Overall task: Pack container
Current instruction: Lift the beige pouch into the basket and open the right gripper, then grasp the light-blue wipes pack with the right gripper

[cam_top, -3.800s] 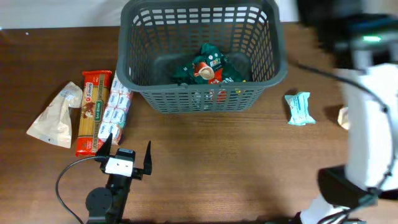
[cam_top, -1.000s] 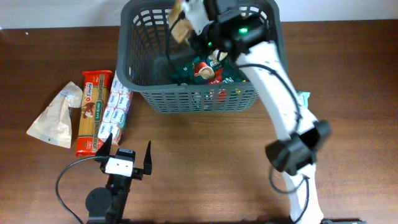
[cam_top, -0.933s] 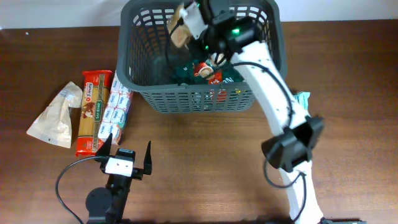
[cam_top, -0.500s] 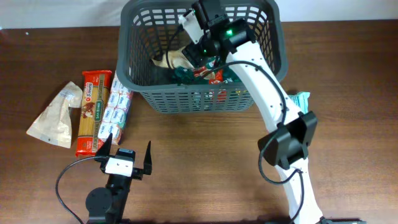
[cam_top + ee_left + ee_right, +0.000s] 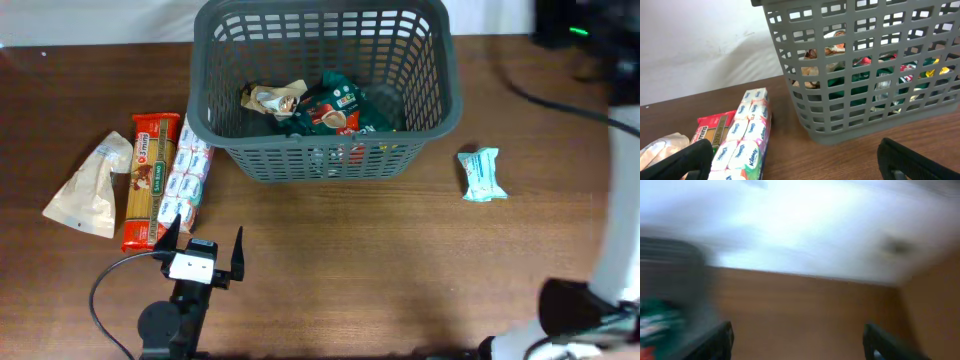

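Observation:
The dark grey lattice basket (image 5: 440, 100) stands at the back middle of the table and also shows in the left wrist view (image 5: 805, 117). Inside it lie a green snack bag (image 5: 335, 110) and a tan crumpled packet (image 5: 275, 98). My left gripper (image 5: 202, 252) is open and empty near the front left, facing the basket; its fingertips frame the left wrist view (image 5: 800, 160). My right gripper (image 5: 799, 340) is open and empty; its view is blurred. The right arm (image 5: 600, 40) shows blurred at the far right edge.
Left of the basket lie a Kleenex tissue pack (image 5: 188, 172), a red spaghetti packet (image 5: 148, 180) and a pale pouch (image 5: 88, 188). A light blue packet (image 5: 482, 174) lies right of the basket.
The right gripper carried the tan packet over the basket, let it go inside, and the arm has swung away to the right. The left arm has not moved.

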`<state>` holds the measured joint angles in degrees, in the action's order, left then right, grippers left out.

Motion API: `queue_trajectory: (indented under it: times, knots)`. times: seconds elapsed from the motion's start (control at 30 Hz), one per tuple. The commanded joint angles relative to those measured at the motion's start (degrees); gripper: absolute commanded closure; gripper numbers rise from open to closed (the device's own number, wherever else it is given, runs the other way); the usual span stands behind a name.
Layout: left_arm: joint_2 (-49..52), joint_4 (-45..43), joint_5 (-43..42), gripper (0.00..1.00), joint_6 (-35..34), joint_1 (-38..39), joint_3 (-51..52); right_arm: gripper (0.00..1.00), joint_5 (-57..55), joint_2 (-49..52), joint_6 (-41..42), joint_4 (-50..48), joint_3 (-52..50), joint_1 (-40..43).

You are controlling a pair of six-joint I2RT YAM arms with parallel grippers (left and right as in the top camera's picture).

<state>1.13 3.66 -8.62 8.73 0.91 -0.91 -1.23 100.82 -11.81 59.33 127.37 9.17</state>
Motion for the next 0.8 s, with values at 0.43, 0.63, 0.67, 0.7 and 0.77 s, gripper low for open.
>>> queue_trajectory:
  times: [0.43,0.63,0.67,0.7,0.77]
  knots:
    - [-0.07,0.02,-0.61,0.01,-0.33,0.28,0.39,0.11,12.22,7.3,3.78,-15.58,-48.0,5.42]
    - [-0.07,0.02,-0.61,0.01,-0.33,0.28,0.39,0.11,12.31,13.92,3.8,-15.82,-48.19,4.17]
    - [-0.07,0.02,-0.61,0.01,-0.33,0.28,0.39,0.12,12.41,14.91,3.78,-15.82,-48.19,3.96]
    - [-0.07,0.02,-0.61,0.01,-0.33,0.28,0.39,0.15,12.52,15.85,3.82,-15.89,-48.19,3.87]
    - [-0.07,0.02,-0.61,0.01,-0.33,0.28,0.39,0.2,12.66,17.14,4.35,-16.06,-48.19,3.87]
